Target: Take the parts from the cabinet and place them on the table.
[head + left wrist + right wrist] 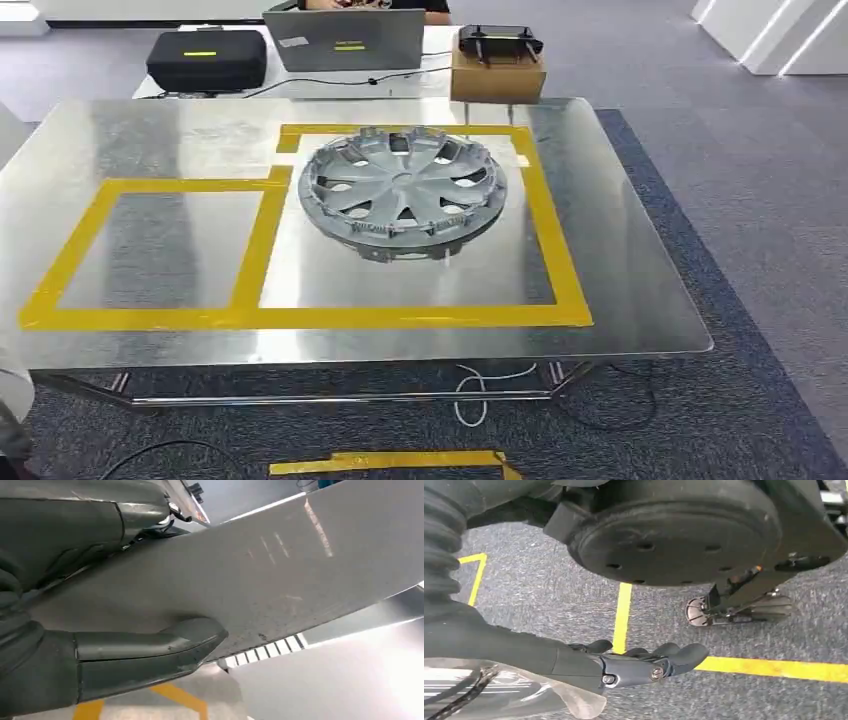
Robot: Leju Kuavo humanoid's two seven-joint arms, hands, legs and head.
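One wheel cover (403, 190) already sits in the far right taped box on the steel table (640, 300), so I reckon I'm on the second drop. My left hand (100, 655) grips a big white panel (280, 570); next it needs lowering flat into the left yellow box (165, 250). My right hand (644, 662) hangs loose and empty over the carpet (549, 595).

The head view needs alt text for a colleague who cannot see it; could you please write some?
A silver hubcap lies on a shiny metal table, inside the larger of two rectangles marked in yellow tape. Behind the table stand a black case, a laptop and a cardboard box; grey carpet surrounds it.
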